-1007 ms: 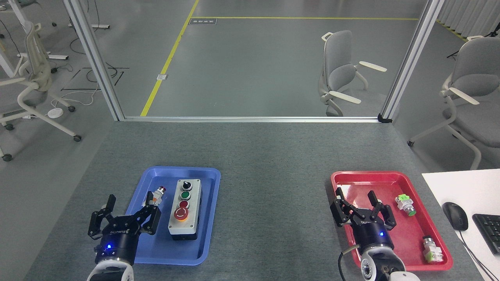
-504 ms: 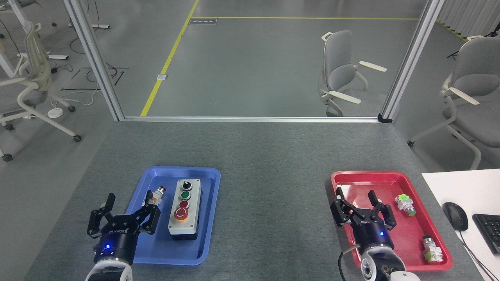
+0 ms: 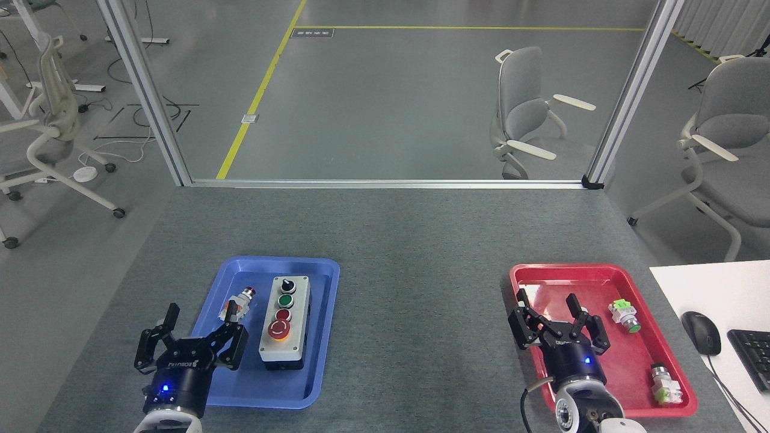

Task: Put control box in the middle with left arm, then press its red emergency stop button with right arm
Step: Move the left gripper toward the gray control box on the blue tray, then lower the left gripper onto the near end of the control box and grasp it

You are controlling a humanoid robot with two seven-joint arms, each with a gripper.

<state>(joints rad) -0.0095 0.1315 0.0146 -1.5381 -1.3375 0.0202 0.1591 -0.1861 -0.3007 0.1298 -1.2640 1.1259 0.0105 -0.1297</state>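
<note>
The control box [image 3: 285, 323], light grey on a black base, lies lengthwise in the blue tray [image 3: 313, 355]. Its row runs from a black knob at the far end through a green and a small red button to the red emergency stop button [image 3: 279, 328] nearest me. My left gripper [image 3: 191, 335] hovers open over the tray's near-left corner, left of the box and apart from it. Over the near-left part of the red tray [image 3: 631, 355], my right gripper [image 3: 556, 319] is open and holds nothing.
A small loose push-button part [image 3: 239, 302] lies in the blue tray left of the box. Two green-and-white button parts [image 3: 624, 316] [image 3: 666, 385] lie in the red tray. A white desk with a mouse [image 3: 701, 332] and a keyboard [image 3: 755, 356] borders the right. Grey mat [image 3: 421, 313] separates the trays.
My left gripper has barely moved. The right arm and the box have not moved.
</note>
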